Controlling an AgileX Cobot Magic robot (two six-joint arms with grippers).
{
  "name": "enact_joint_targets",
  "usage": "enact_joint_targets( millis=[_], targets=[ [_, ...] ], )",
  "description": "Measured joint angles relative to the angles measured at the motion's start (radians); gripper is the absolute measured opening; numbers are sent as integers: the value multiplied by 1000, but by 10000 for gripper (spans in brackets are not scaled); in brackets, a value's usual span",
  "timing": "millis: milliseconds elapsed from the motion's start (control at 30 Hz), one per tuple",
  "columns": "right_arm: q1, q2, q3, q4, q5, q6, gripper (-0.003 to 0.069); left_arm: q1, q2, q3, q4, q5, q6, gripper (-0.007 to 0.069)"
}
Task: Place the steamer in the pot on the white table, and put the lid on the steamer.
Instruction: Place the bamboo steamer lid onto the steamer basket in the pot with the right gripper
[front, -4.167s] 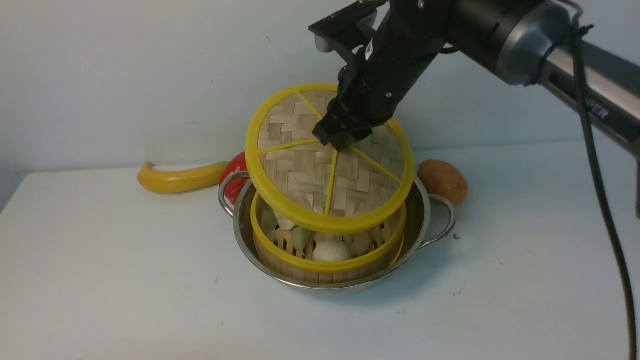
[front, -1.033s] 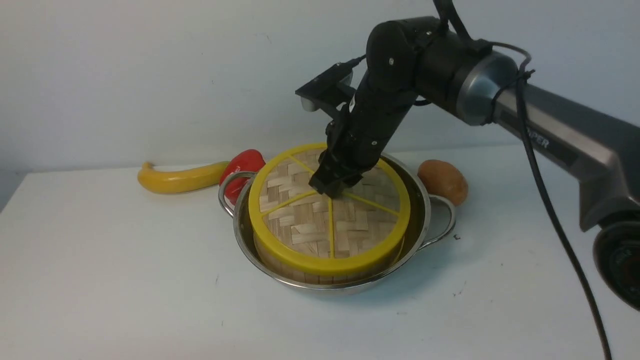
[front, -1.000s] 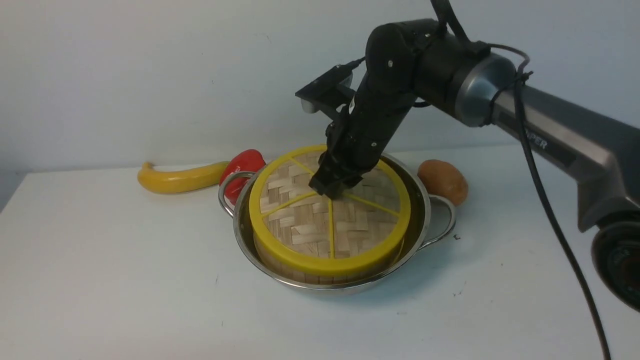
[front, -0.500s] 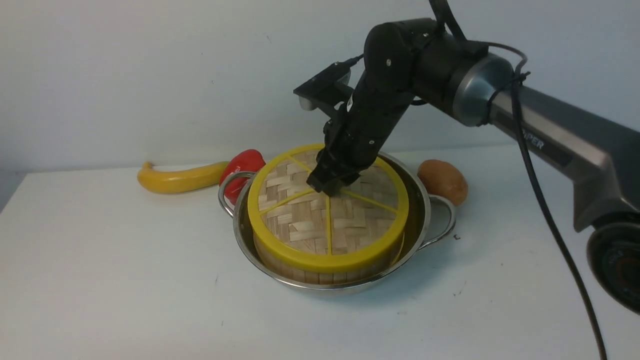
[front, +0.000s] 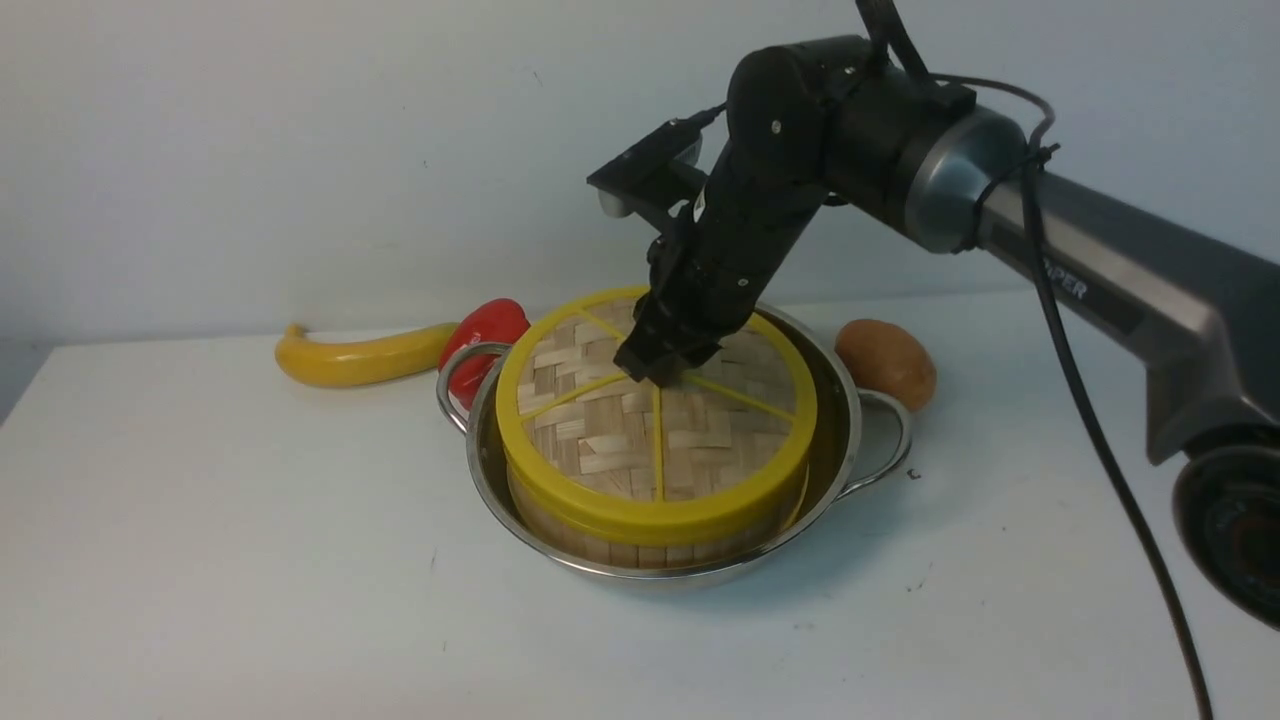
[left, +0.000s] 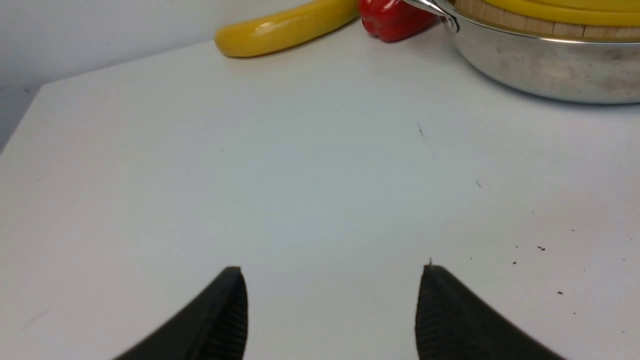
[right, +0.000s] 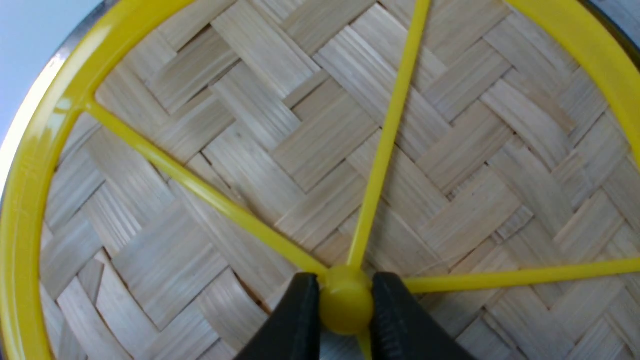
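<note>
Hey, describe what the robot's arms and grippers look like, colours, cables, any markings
The right arm is dark grey with a silver joint ring, black wrist housing, white lettering ending "PER", and a black cable running along it. A small black camera bracket sticks out near the wrist. The right gripper has black fingers. The left gripper shows two black, pointed fingertips with ribbed inner pads.
</note>
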Motion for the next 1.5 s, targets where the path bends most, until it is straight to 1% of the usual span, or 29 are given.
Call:
enact_joint_targets(
  millis=[433,500,567,667,700,733,767,867,1033,1200,1300,1400,1500],
  targets=[
    [0,0,0,0,-1,0,113,0,0,0,0,0,0,421],
    [0,0,0,0,-1,-1,131,0,0,0,0,0,0,421],
    [0,0,-1,-2,-22,-4,202,0,0,0,0,0,0,421],
    [0,0,-2,-11,-28,-7,352,0,0,0,0,0,0,421],
    [0,0,-2,-12,-28,-7,387,0,0,0,0,0,0,421],
    [0,0,-2,-12,-28,-7,404,0,0,0,0,0,0,421],
    [0,0,-2,-13,-30,-7,460,0,0,0,0,0,0,421],
    [0,0,-2,-16,-35,-7,514,0,0,0,0,0,0,421],
    [0,-22,-2,-29,-34,-7,524,0,0,0,0,0,0,421],
    [0,-123,-2,-46,-36,-5,514,0,0,0,0,0,0,421],
    [0,-191,-2,-70,-36,17,494,0,0,0,0,0,0,421],
    [0,-291,-3,-108,-36,72,451,0,0,0,0,0,0,421],
    [0,-387,-5,-134,-44,119,391,0,0,0,0,0,0,421]
  ],
)
